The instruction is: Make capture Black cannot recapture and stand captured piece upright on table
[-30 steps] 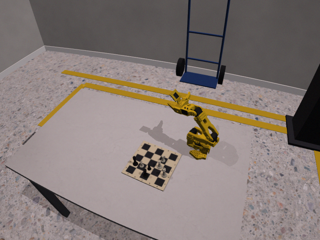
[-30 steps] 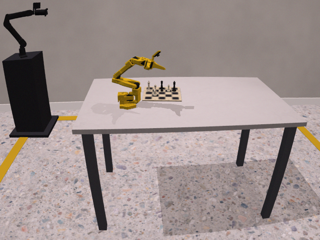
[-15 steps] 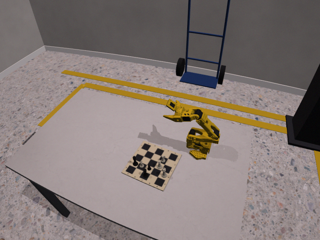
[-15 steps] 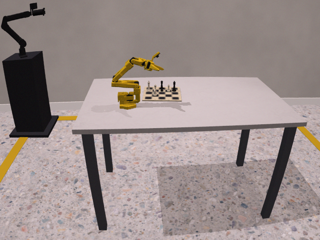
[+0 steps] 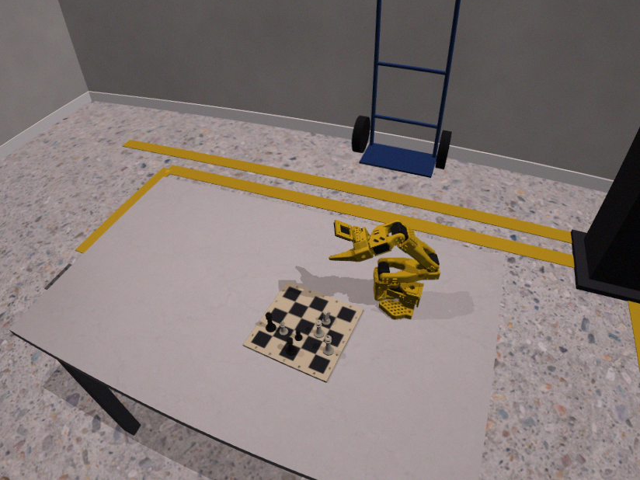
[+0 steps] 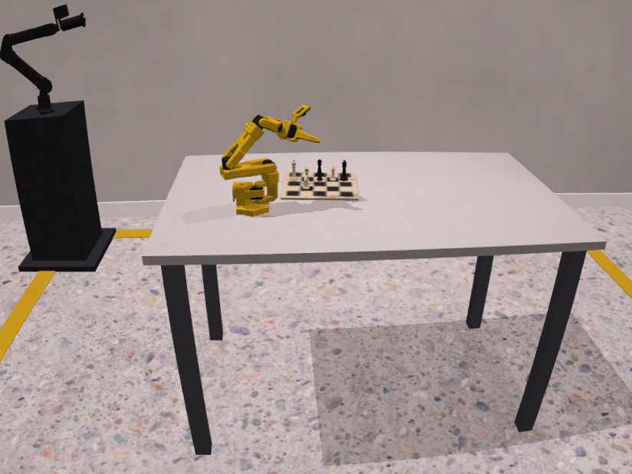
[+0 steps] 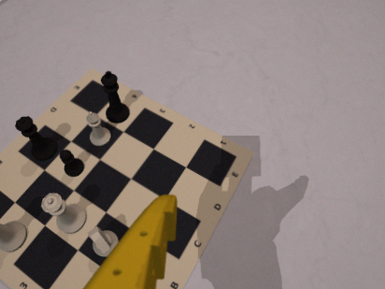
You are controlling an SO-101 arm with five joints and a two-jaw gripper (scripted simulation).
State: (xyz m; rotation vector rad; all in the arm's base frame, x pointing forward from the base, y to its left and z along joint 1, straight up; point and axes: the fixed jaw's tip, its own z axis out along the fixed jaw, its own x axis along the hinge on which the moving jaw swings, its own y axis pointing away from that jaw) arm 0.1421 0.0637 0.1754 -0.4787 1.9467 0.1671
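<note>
The tool (image 5: 335,256) (image 6: 316,139) (image 7: 164,207) is about half open, holding nothing, above the surface (image 5: 186,266) (image 6: 422,205) (image 7: 304,74) bearing the board (image 5: 283,360) (image 6: 319,197) (image 7: 243,160). Only the exterior view shows a black arm (image 6: 31,31).

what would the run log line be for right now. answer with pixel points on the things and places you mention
gripper (image 5: 330,244) (image 6: 314,124): open, holding nothing | chessboard (image 5: 346,312) (image 6: 320,198) (image 7: 244,160): seven pieces upright | capture: not made

- A pale grey table (image 5: 213,389) (image 6: 422,205) (image 7: 299,50) stands on dark legs.
- A cream-and-black chessboard (image 5: 282,361) (image 6: 319,197) (image 7: 247,157) lies flat directly on its top.
- The yellow robot arm's base (image 5: 396,310) (image 6: 251,211) rests there too, beside the chessboard.
</note>
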